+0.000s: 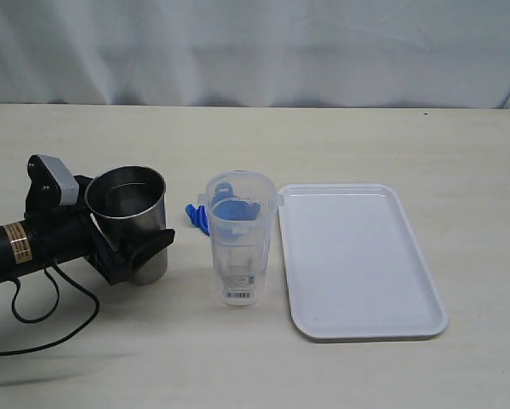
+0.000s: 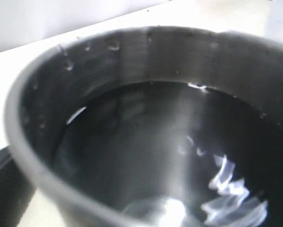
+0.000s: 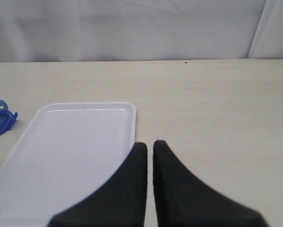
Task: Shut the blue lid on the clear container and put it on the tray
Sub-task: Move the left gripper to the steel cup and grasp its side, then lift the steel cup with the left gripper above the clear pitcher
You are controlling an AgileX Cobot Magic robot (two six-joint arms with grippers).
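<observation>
From where the room camera looks, the left claw (image 1: 144, 228) lies low over the table (image 1: 340, 136) with its jaws spread as wide as they go on either side of a steel cup (image 1: 128, 213); I can't see that they squeeze it. Just past that claw's fingertips, a little clear of the cup, stands the clear container (image 1: 239, 256), upright and with no lid on. The blue lid (image 1: 195, 217) lies on the table right behind it, partly seen through the plastic, so it too is just beyond the claw's tips. The white tray (image 1: 365, 256) is farther out the same way, just beside the container, with nothing on it. The left claw's own camera shows mostly the dark inside of the cup, close up. The right claw (image 3: 150, 144) shows only in its own camera: fingers pinched almost together with nothing between them, the tray just ahead of its tips and the lid off to the tray's left. The container looks light, stiff and slick, and tall enough to topple, so I'd take it squarely round the body below the rim. The lid looks light and thin; I'd pinch it by its edges, clear of the clip tabs
</observation>
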